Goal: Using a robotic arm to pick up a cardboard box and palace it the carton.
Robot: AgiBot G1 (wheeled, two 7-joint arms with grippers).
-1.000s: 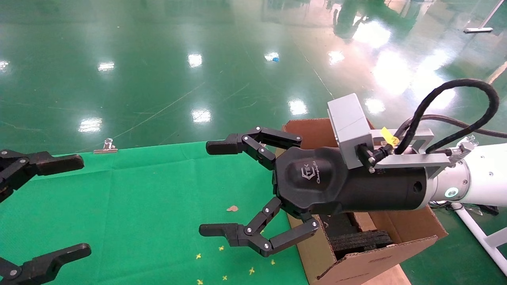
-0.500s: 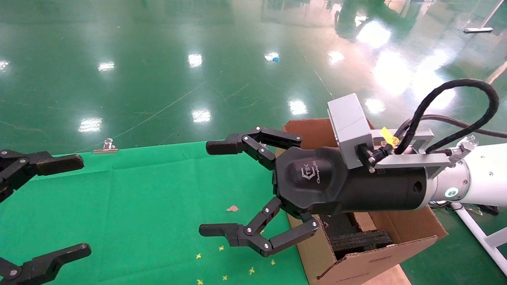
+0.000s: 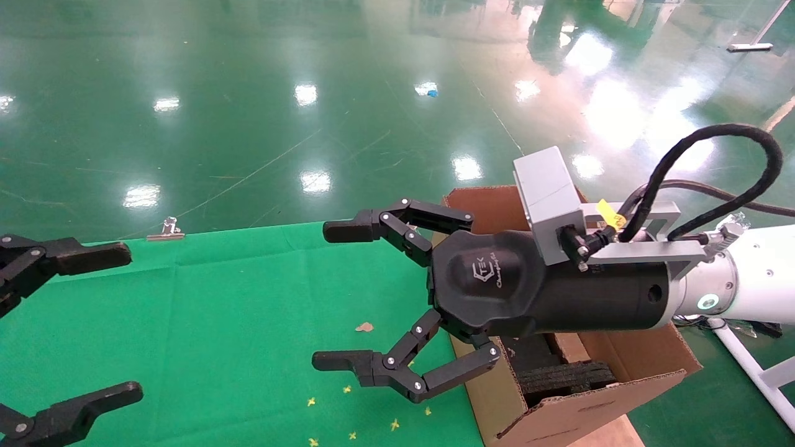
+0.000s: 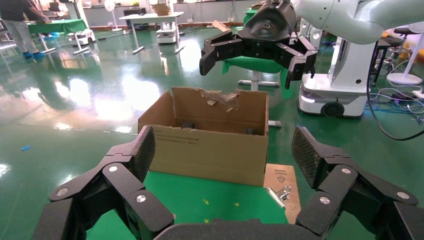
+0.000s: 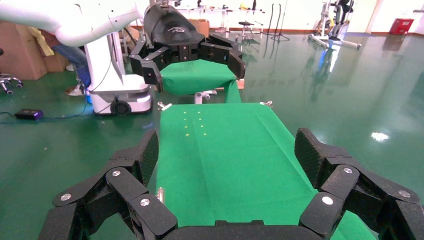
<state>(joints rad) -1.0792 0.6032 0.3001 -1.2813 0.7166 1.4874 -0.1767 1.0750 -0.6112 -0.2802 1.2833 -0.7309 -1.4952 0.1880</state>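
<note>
Green cloth (image 3: 217,323) covers the table, with the carton (image 3: 596,385) standing at its right edge, black foam inside. Over that edge hangs the right gripper (image 3: 332,295), its 2 fingers spread wide and holding nothing. Far left, the left gripper (image 3: 121,320) is likewise spread; the cardboard box appears in the head and left wrist views.

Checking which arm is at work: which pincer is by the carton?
The right pincer, open above the carton edge; the left pincer is across the cloth.
</note>
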